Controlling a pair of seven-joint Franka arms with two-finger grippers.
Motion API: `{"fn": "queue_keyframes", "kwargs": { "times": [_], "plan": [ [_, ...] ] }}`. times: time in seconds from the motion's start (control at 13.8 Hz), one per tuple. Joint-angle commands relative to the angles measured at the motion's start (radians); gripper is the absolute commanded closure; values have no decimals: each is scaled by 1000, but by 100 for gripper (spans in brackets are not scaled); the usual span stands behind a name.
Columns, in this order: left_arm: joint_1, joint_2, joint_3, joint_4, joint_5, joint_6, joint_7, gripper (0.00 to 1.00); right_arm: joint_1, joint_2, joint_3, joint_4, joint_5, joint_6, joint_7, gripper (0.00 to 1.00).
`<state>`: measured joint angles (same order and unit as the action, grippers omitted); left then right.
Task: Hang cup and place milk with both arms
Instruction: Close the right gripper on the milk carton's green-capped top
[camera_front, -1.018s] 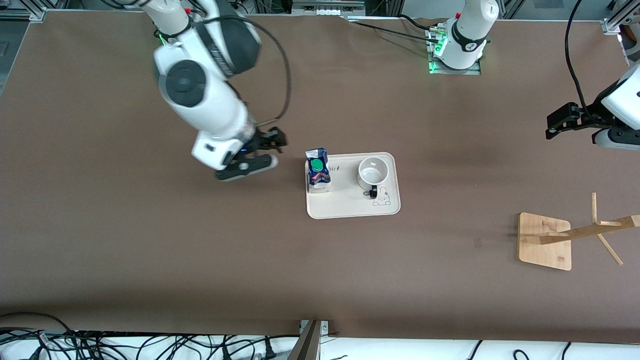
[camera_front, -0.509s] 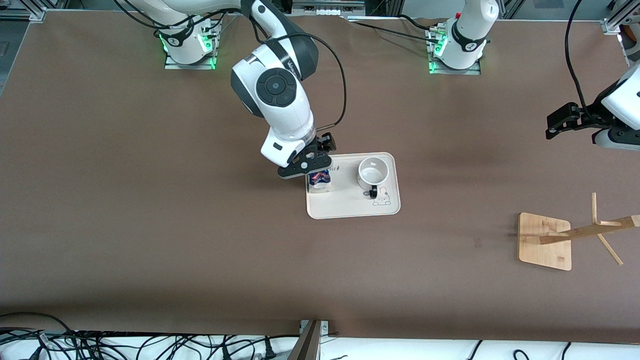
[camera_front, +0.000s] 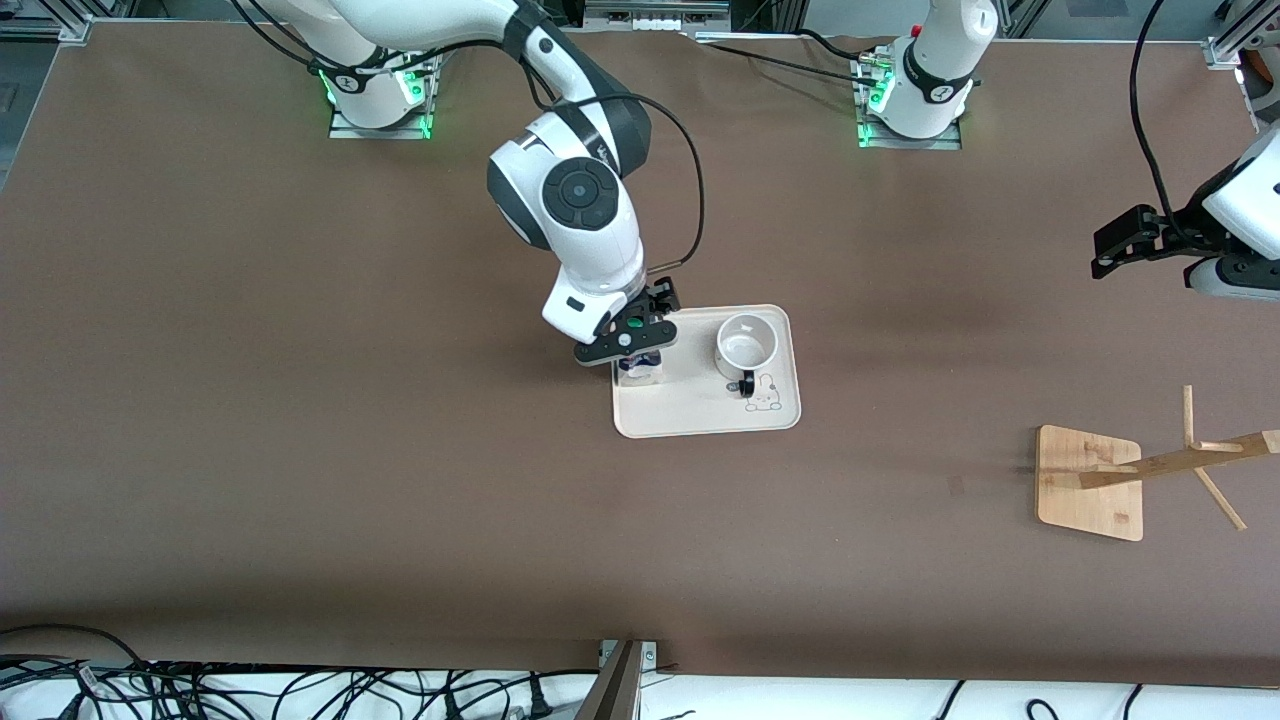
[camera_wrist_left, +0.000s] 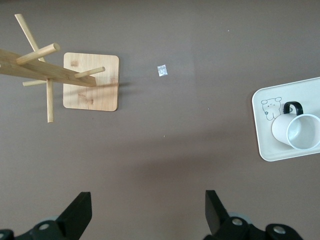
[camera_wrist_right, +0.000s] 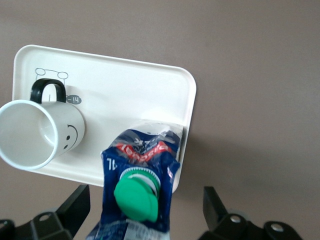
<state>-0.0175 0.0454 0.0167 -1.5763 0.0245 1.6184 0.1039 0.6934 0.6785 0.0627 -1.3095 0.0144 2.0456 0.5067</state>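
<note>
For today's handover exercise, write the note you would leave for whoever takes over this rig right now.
Right hand: open, over the milk, fingers either side, no grip yet.
Left hand: open, waiting at the left arm's end of the table, above bare table.
Milk and cup both stand on the tray.
The rack is empty.
Done: nothing.
Left: grasp and place milk, hang cup.

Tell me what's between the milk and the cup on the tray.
Only bare tray lies between the milk and the cup, shown in the right wrist view.
</note>
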Motion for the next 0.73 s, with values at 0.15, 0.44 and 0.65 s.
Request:
{"fn": "queue_keyframes", "kwargs": {
  "times": [0.15, 0.44, 0.65],
  "plan": [
    [-1, 13, 2, 32, -17, -12, -3, 0, 21, 30, -14, 32, -30, 10, 29, 0],
    [-2, 13, 2, 32, -17, -14, -4, 0, 20, 27, -15, 35, -30, 10, 30, 36],
    [-2, 13, 2, 32, -17, -14, -4, 0, 18, 26, -18, 35, -30, 10, 26, 65]
  ]
}}
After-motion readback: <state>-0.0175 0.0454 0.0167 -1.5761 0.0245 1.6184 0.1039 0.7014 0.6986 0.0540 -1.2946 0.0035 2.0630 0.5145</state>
